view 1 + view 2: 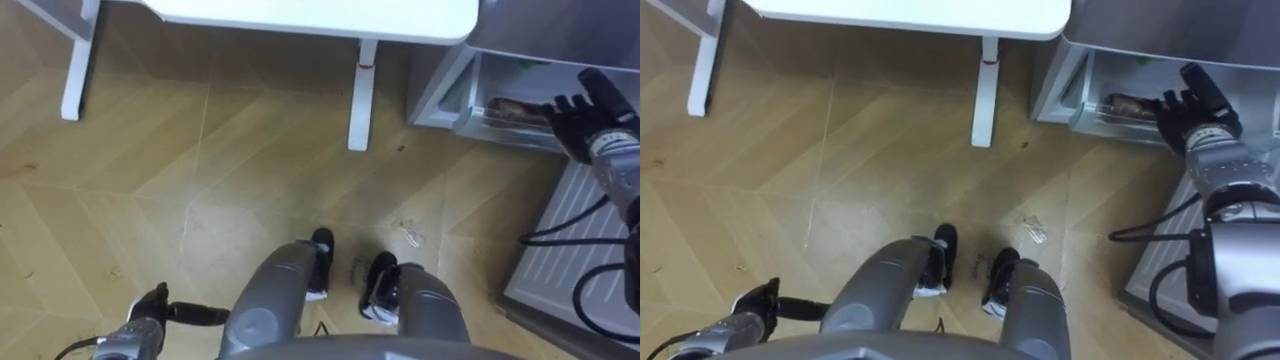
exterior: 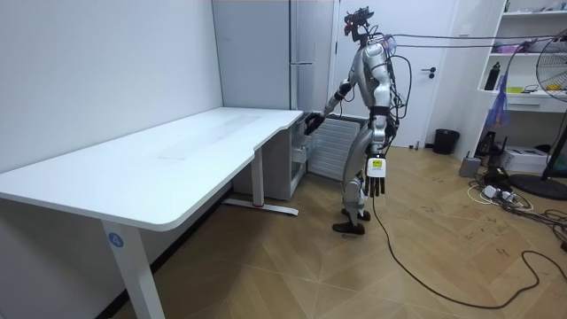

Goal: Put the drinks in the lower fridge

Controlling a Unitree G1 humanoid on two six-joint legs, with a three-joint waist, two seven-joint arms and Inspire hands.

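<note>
Drinks are in neither hand: our right hand (image 1: 1188,108), fingers spread, reaches into the open lower fridge (image 1: 1080,95) far right, while our left hand (image 1: 752,303) hangs relaxed. Whether the brownish item (image 1: 1127,101) inside is one, we cannot tell.

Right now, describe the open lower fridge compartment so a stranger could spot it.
Follow the long white desk to its far end, where the tall grey fridge stands. The lower compartment sits by the floor: the only part open, with the robot's right hand at its mouth.
</note>
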